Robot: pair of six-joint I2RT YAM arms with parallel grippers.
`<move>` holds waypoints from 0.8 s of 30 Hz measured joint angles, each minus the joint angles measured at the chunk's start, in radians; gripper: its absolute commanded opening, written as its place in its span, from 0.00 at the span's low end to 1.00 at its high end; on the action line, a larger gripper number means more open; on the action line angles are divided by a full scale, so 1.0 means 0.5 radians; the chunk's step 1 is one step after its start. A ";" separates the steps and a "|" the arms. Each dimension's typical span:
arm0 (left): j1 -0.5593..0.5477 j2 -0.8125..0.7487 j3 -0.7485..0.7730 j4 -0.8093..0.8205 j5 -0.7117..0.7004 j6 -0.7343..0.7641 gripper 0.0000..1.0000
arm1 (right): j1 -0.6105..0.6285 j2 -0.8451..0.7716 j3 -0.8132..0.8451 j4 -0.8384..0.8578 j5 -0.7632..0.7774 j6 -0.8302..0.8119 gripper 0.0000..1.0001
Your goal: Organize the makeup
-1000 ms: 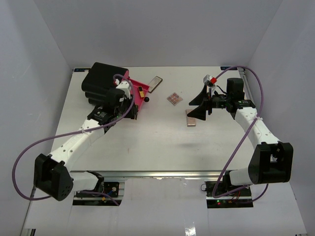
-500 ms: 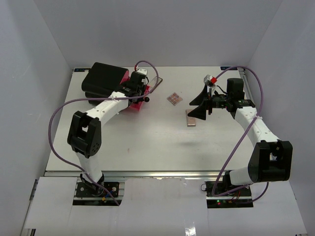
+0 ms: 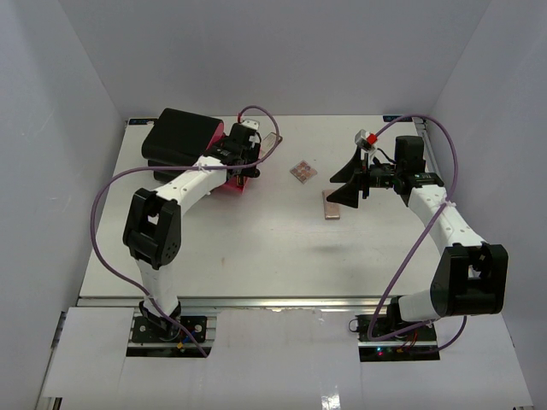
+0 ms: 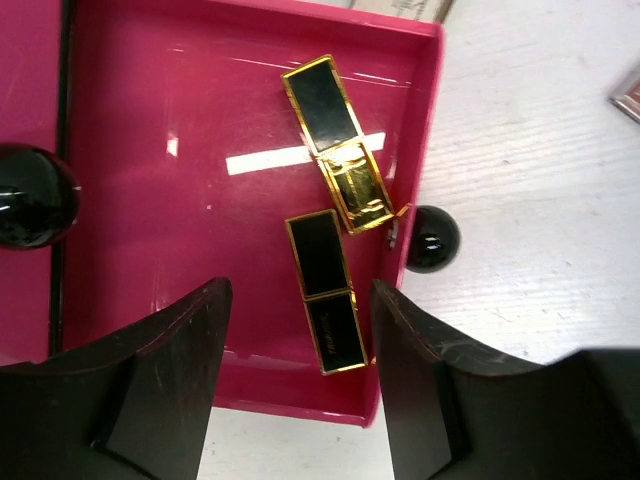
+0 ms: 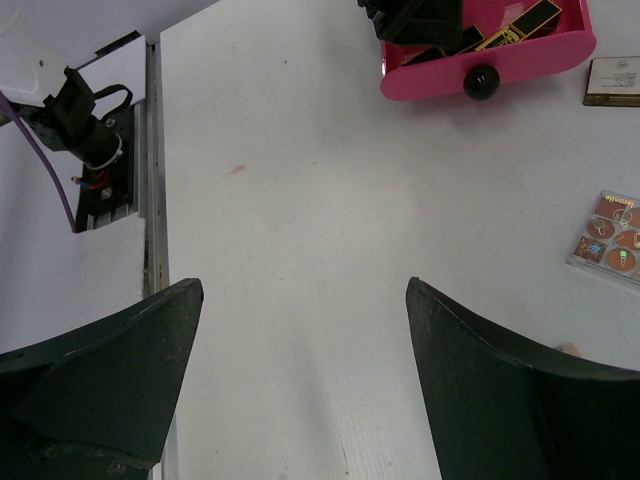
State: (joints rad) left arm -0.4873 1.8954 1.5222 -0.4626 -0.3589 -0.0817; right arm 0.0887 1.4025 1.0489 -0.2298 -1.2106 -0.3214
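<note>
The pink drawer of the black box stands open, and two black-and-gold tubes lie in it. My left gripper is open and empty above the drawer's front edge; it also shows in the top view. The grey compact, the square pink palette and the rectangular pink palette lie on the table. My right gripper is open and empty high above the table. The beige bottle and slim beige tube are out of view.
The drawer's black knob juts toward the table; a second knob sits on the neighbouring drawer. The right wrist view shows the drawer, the compact, the square palette and the table's left edge rail.
The left arm has swung its elbow in and up, and its gripper now hangs over the open drawer, covering the tube seen there before. The right arm has not moved.
</note>
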 measured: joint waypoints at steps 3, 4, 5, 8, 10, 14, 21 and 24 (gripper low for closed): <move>-0.010 -0.016 0.022 -0.014 0.086 -0.010 0.66 | -0.006 0.000 0.000 0.000 0.003 0.000 0.89; -0.017 -0.024 0.034 -0.016 0.121 -0.016 0.64 | -0.007 0.000 0.000 0.000 0.005 0.000 0.89; -0.029 -0.033 0.049 -0.017 0.161 -0.025 0.61 | -0.007 0.000 0.000 0.000 0.007 0.000 0.89; -0.087 -0.050 0.111 -0.015 0.314 -0.054 0.47 | -0.008 0.005 0.000 0.000 0.008 0.000 0.89; -0.144 -0.050 0.154 -0.006 0.408 -0.070 0.35 | -0.009 0.014 0.000 0.000 0.012 0.000 0.89; -0.274 0.014 0.223 0.009 0.487 -0.071 0.32 | -0.017 0.030 0.000 0.000 0.023 0.000 0.89; -0.344 0.382 0.257 0.034 0.343 0.032 0.37 | -0.045 0.039 0.000 0.000 0.031 0.000 0.89; -0.338 0.535 0.257 0.015 0.200 0.115 0.44 | -0.047 0.053 0.000 0.000 0.037 0.000 0.89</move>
State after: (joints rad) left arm -0.6561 2.1631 1.6508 -0.4551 -0.2591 -0.0241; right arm 0.0654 1.4288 1.0489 -0.2300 -1.1922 -0.3214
